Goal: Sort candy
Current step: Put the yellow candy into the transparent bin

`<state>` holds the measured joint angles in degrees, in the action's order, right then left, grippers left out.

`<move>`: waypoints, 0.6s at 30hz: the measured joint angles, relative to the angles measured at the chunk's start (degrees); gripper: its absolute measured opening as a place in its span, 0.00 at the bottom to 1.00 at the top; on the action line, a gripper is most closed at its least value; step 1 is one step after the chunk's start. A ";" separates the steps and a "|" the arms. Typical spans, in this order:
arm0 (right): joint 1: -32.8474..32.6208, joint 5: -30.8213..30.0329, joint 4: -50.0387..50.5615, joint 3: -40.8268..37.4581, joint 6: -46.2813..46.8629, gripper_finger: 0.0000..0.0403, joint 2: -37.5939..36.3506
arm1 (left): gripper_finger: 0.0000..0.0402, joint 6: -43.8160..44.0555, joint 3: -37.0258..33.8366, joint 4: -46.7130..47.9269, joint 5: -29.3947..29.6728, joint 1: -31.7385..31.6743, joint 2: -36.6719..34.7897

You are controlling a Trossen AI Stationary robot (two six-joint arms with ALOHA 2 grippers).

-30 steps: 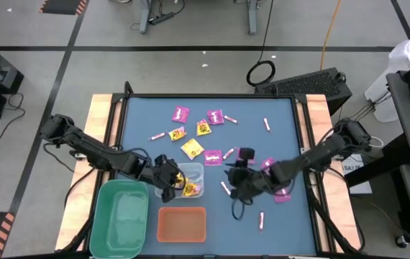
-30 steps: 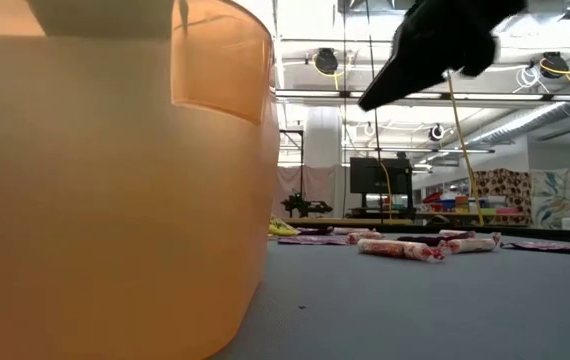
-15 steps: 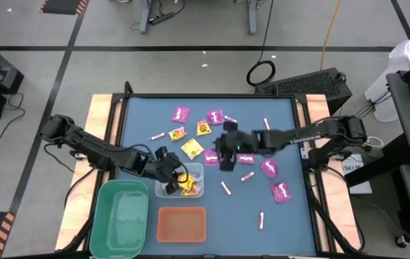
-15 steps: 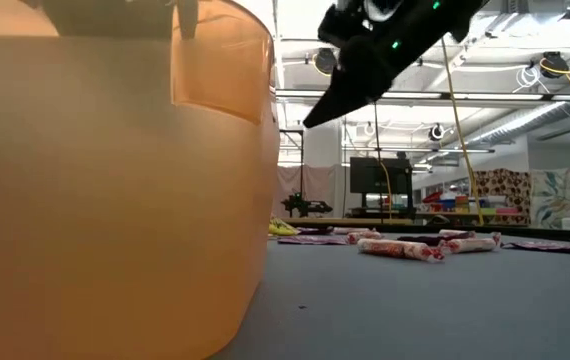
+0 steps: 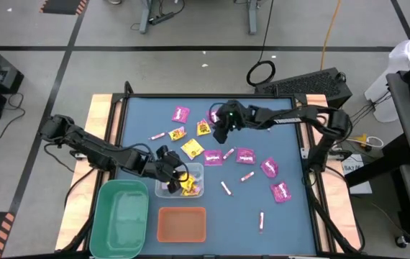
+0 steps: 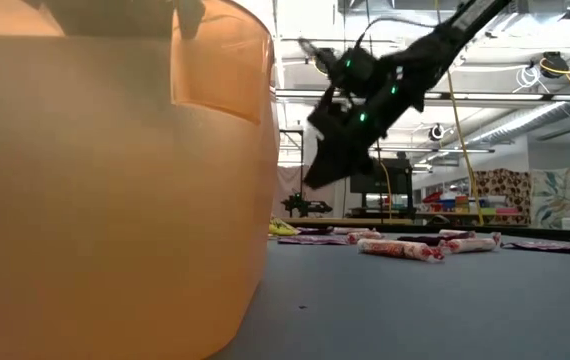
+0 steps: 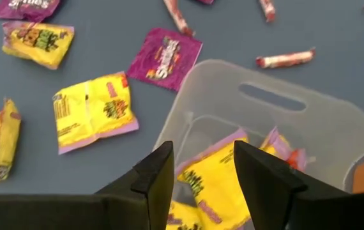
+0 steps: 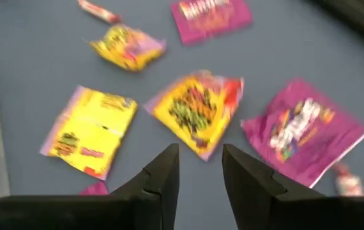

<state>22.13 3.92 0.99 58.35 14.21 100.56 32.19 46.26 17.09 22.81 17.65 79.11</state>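
Observation:
Candy lies scattered over the blue table: magenta packets point(image 5: 246, 155), yellow packets point(image 5: 192, 149) and thin pink-and-white sticks point(image 5: 225, 188). More yellow packets point(image 7: 220, 185) lie inside the clear bin point(image 5: 194, 171). My left gripper point(image 5: 172, 176) hangs open over that bin's left part, with nothing between its fingers point(image 7: 262, 172). My right gripper point(image 5: 219, 131) hovers open above the table's far part, over a yellow packet point(image 8: 195, 105) and beside a magenta one point(image 8: 303, 131). It is well above the table in the low view point(image 6: 317, 172).
A green bin point(image 5: 122, 216) stands at the near left, and an orange bin point(image 5: 182, 224) beside it fills the low view's left point(image 6: 115, 180). Bare blue table shows between the sticks at the near right point(image 5: 291, 223).
My right gripper has swung from the table's near middle toward the far edge and somewhat left, ending above the yellow and magenta packets there. The candy on the table has stayed where it was.

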 joint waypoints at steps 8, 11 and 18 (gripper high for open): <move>0.23 1.01 0.05 2.96 1.25 0.33 7.17 | 0.42 -2.76 0.02 -4.19 0.24 -0.02 -0.01; 0.06 0.92 0.40 5.20 1.74 0.40 9.28 | 0.42 -2.76 0.02 -4.75 0.24 0.00 -0.02; -0.09 0.52 1.55 8.52 2.89 0.53 13.06 | 0.42 -3.12 0.02 -4.63 0.24 -0.03 -0.02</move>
<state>22.04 4.44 2.54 66.87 17.10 113.62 29.06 46.28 12.46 23.05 17.62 79.09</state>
